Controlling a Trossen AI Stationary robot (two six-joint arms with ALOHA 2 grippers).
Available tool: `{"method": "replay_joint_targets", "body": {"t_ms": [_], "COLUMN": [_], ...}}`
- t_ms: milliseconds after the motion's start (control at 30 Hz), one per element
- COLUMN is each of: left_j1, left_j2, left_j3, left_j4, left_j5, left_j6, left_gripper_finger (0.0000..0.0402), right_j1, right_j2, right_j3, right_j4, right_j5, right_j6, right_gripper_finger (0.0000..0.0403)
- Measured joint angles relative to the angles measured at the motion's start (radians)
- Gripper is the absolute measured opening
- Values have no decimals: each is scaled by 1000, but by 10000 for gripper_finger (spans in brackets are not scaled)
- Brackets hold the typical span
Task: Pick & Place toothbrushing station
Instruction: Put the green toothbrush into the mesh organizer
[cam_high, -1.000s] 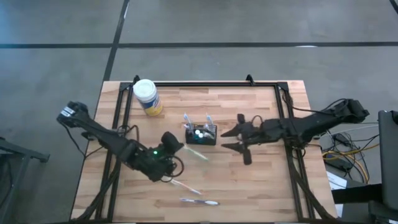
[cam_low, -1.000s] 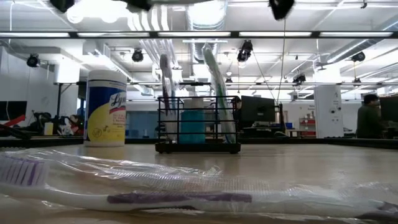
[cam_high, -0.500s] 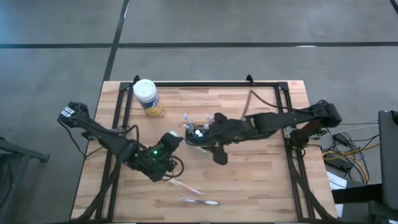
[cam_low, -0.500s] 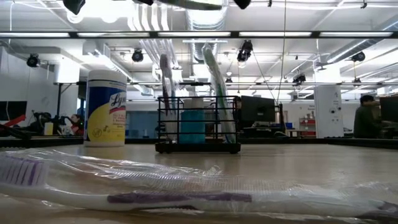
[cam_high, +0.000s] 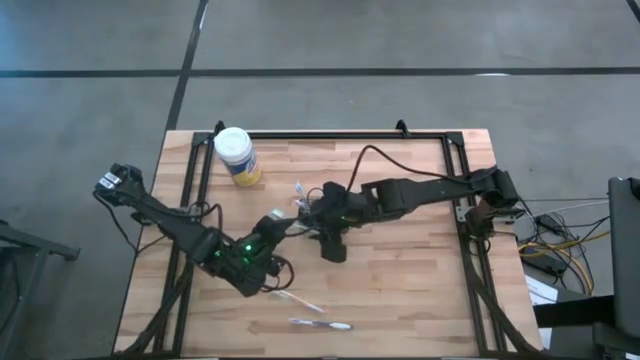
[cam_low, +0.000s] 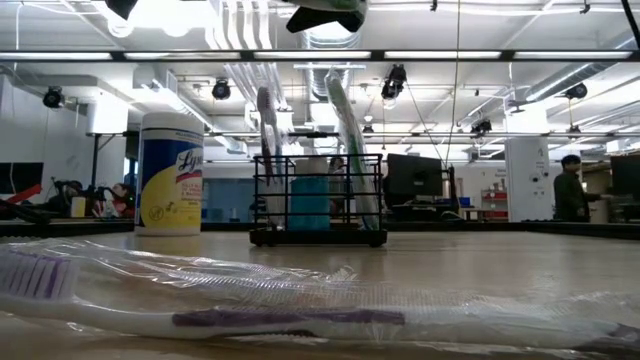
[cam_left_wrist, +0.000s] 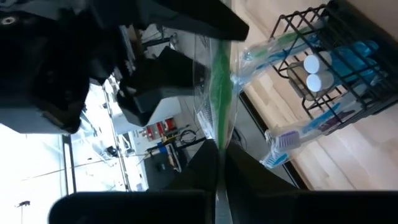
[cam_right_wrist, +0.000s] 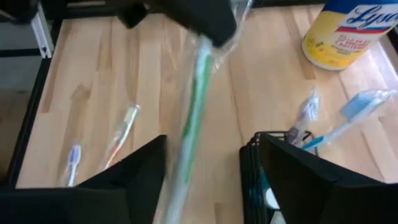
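High view: my right tool has reached across the middle of the tabletop and hangs right over the toothbrushing station, fingers partly open with a green wrapped toothbrush between them. In my right wrist view the two dark fingers stand well apart; between them runs a green toothbrush in a clear wrapper, pinched at its upper end by my other arm, and the black wire rim of the station shows at the inner edge of one finger.

My left tool sits just beside the station, toward the near left of the tabletop, clenched on that green wrapped brush. The left wrist view shows the wrapper running out from between my closed fingers toward my right tool's fingers.

The station stands upright around the middle of the tabletop, a little nearer the far edge. Inside it are a blue tube and two white round caps; two wrapped brushes rise out of it (one purple-headed, one blue-headed), both leaning.

A white-capped yellow jar stands near the far left corner, well apart from the station. Near the front edge lie two more wrapped brushes, an orange one and a purple one, the latter close before the low camera. People stand in the room beyond.
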Motion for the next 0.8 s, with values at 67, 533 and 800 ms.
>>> {"method": "replay_joint_targets", "body": {"t_ms": [67, 533, 800], "left_j1": [-2, -3, -12], "left_j2": [0, 0, 0], "left_j3": [0, 3, 6], "left_j4": [-1, 12, 18], "left_j5": [0, -3, -60], "left_j6": [1, 40, 44], "left_gripper_finger": [16, 16, 52], "right_j1": [0, -7, -9], "right_j2": [0, -6, -6], "right_j3": [1, 1, 1], "right_j4": [-6, -12, 6], "right_j5": [-31, -49, -37], "right_j6": [-9, -56, -61], "right_gripper_finger": [205, 23, 21]}}
